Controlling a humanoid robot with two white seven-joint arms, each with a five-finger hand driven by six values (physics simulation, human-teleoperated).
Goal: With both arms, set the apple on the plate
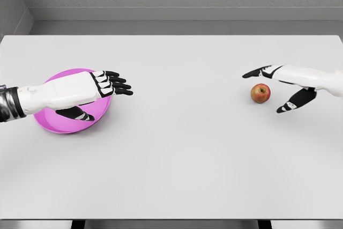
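A red-and-yellow apple (260, 93) rests upright on the white table at the right. My right hand (268, 87) comes in from the right edge and brackets it, fingers above and thumb below, spread and not touching it. A pink plate (51, 123) lies at the left of the table. Over that plate hovers my left hand (107, 95), palm down, its black fingers reaching past the plate's right rim and its thumb over the bowl. It holds nothing.
The white table (177, 148) spans nearly the whole view, with a wide bare stretch between plate and apple. A grey wall runs along its far edge. Dark table legs show at the bottom edge.
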